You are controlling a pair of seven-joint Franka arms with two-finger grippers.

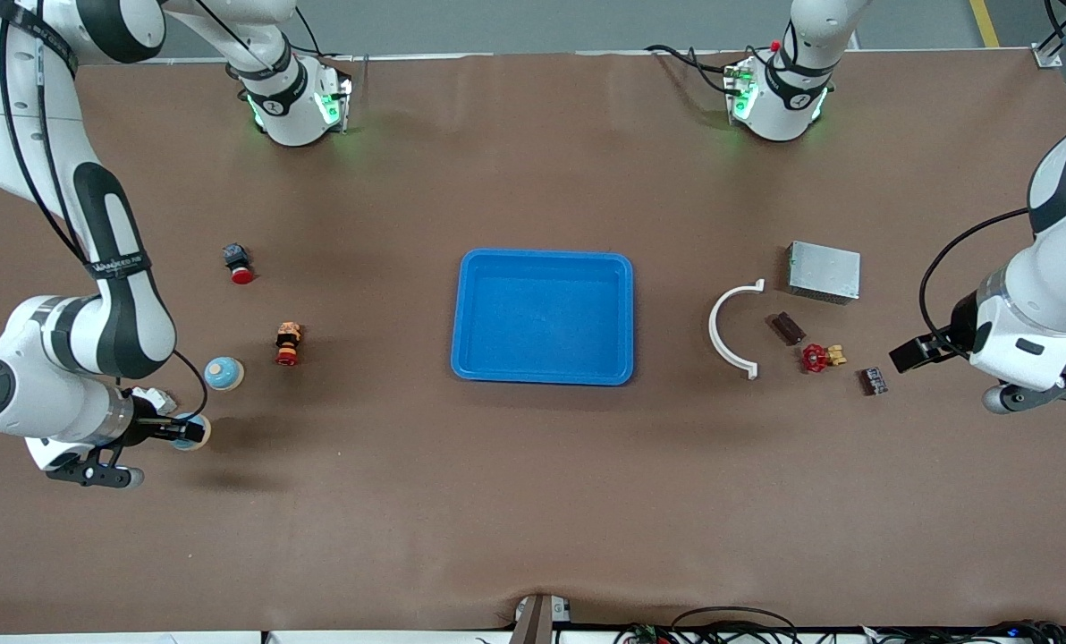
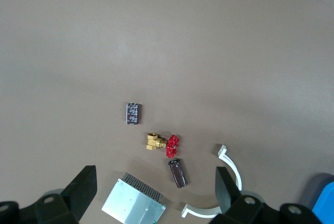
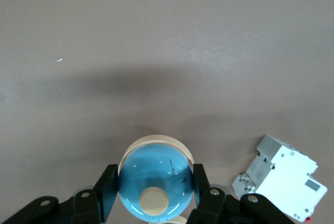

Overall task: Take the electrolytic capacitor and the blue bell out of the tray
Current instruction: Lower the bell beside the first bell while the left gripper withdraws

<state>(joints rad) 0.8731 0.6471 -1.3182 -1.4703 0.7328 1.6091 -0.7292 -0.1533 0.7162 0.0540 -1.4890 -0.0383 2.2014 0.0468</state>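
Note:
My right gripper [image 1: 186, 433] is shut on a blue dome bell with a cream base [image 3: 155, 178], its fingers [image 3: 107, 188] on both sides, and holds it above the table near the right arm's end. A second blue bell [image 1: 224, 373] sits on the table beside it. A brown cylindrical capacitor [image 1: 787, 327] lies between the white bracket and the red valve; it also shows in the left wrist view [image 2: 177, 173]. A smaller dark capacitor [image 1: 873, 381] [image 2: 132, 113] lies closest to my left gripper [image 1: 910, 353], which is open, empty and up in the air [image 2: 154, 192].
A blue tray [image 1: 542, 258] sits mid-table. A white curved bracket [image 1: 728, 326], a metal box [image 1: 824, 271] and a red-handled valve [image 1: 821, 357] lie by the capacitors. Two red push buttons [image 1: 240, 264] [image 1: 288, 343] and a white circuit breaker [image 3: 282, 182] lie near the bells.

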